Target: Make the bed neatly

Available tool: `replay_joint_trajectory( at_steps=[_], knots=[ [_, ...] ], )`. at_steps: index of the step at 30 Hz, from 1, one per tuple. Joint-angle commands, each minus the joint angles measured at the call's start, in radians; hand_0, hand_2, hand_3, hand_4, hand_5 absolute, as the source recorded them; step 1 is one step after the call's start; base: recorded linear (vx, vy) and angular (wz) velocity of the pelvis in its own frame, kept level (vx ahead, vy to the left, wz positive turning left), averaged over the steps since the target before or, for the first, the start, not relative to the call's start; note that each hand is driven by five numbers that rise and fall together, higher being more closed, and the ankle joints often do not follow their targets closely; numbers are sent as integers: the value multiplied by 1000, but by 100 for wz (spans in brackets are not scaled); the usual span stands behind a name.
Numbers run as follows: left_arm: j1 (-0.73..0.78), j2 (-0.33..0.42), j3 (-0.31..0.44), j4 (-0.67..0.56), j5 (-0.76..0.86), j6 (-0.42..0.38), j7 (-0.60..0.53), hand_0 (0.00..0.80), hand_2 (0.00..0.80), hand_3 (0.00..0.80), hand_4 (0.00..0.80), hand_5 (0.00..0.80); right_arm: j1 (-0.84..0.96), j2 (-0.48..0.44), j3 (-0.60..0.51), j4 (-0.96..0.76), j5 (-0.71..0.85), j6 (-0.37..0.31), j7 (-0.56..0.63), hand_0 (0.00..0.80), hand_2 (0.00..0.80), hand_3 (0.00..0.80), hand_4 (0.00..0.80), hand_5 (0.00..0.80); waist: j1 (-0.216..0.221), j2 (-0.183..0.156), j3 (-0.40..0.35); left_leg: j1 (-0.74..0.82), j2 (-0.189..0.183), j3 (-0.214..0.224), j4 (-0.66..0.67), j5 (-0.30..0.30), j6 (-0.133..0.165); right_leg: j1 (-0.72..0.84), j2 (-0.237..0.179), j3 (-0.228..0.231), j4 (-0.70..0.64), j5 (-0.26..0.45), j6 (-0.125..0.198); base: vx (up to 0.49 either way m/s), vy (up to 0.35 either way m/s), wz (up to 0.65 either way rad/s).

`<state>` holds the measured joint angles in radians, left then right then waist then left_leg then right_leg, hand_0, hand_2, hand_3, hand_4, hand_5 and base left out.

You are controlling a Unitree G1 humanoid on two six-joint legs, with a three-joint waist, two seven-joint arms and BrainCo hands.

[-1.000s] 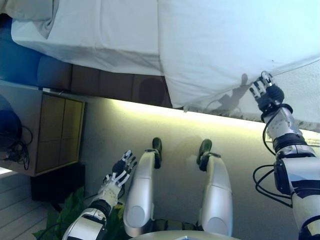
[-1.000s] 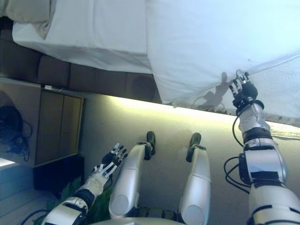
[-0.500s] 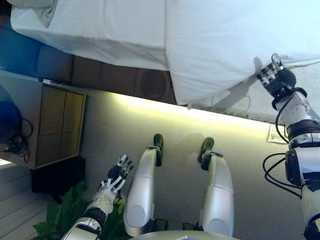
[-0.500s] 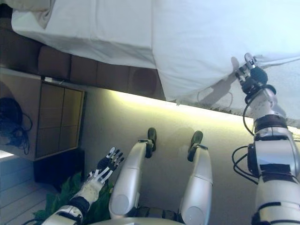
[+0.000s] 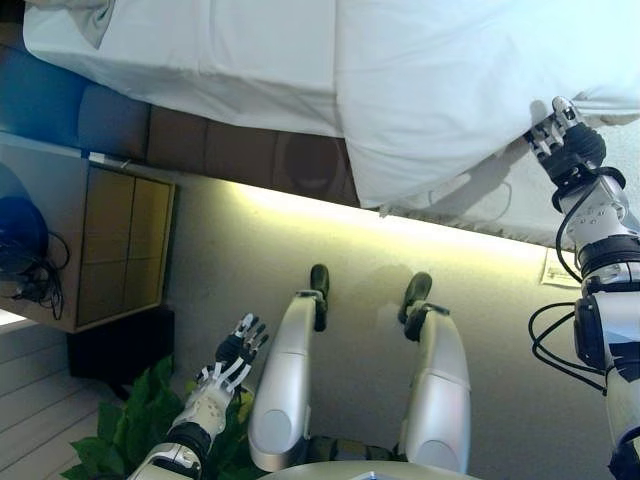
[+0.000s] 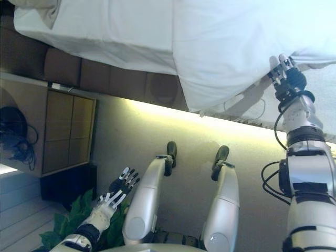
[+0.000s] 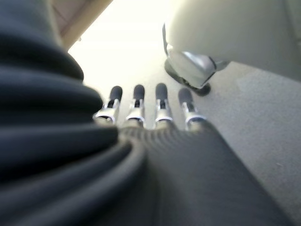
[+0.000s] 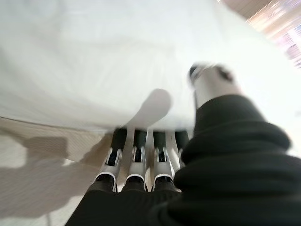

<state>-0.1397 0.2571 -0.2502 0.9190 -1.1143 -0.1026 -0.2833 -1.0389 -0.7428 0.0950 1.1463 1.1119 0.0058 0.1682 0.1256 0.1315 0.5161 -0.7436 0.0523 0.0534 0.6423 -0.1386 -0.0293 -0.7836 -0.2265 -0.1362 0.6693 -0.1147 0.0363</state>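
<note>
The bed runs across the top of the eye views, with a white sheet [image 5: 230, 60] over its left part. A white duvet [image 5: 450, 90] hangs over the near side. My right hand [image 5: 565, 140] is raised at the duvet's lower edge on the right. In the right wrist view its fingers [image 8: 136, 150] reach under the hem and the thumb [image 8: 209, 82] is held above the duvet, not yet pinching its edge [image 8: 155, 106]. The patterned mattress side [image 5: 500, 205] shows below the lifted hem. My left hand [image 5: 232, 360] hangs low at the lower left, open and empty, with its fingers [image 7: 146, 106] straight.
A wooden nightstand [image 5: 110, 250] stands left of the bed, with cables on top of it. The dark brown bed base [image 5: 230, 150] runs under the sheet. A green plant [image 5: 120, 430] sits by my left hand. A paper [image 5: 558, 268] lies on the floor at the right.
My right hand has moved forward and right. My left hand has moved slightly. The view has shifted a little.
</note>
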Motion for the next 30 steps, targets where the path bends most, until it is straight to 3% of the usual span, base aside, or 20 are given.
replay_joint_trajectory(
  at_steps=[1, 19, 20, 30],
  knots=[
    [69, 41, 17, -26, 1, -11, -13, 0, 0, 0, 0, 0, -64, -47, 34, -125, 2, -56, 59, 800, 800, 800, 800, 800, 4, 14, 4, 56, -8, -47, -122, 96, 12, 73, 3, -11, -1, -6, -6, -1, 9, -4],
    [48, 69, 42, 12, 5, -24, -34, 0, 0, 0, 0, 0, -33, -43, 21, -71, -4, 11, 131, 800, 800, 800, 800, 800, 7, -26, 3, 211, -5, -40, -196, 97, 4, 248, 5, -37, -122, 20, 7, -5, 5, -1],
    [41, 71, 41, 13, 9, -32, -38, 0, 0, 0, 0, 0, -24, -38, 21, -67, 4, 28, 150, 800, 800, 800, 800, 800, 8, -32, -4, 225, -2, -31, -219, 128, 7, 266, 1, -51, -157, 54, 3, -67, 38, -1],
    [-11, 84, 31, -10, -1, -38, -9, 0, 0, 0, 0, 0, 29, 13, -1, -65, 7, 36, 198, 800, 800, 800, 800, 800, 13, -58, -66, 331, 3, -19, -323, 152, -2, 394, -2, -86, -301, 98, 28, 0, 9, 0]
  ],
)
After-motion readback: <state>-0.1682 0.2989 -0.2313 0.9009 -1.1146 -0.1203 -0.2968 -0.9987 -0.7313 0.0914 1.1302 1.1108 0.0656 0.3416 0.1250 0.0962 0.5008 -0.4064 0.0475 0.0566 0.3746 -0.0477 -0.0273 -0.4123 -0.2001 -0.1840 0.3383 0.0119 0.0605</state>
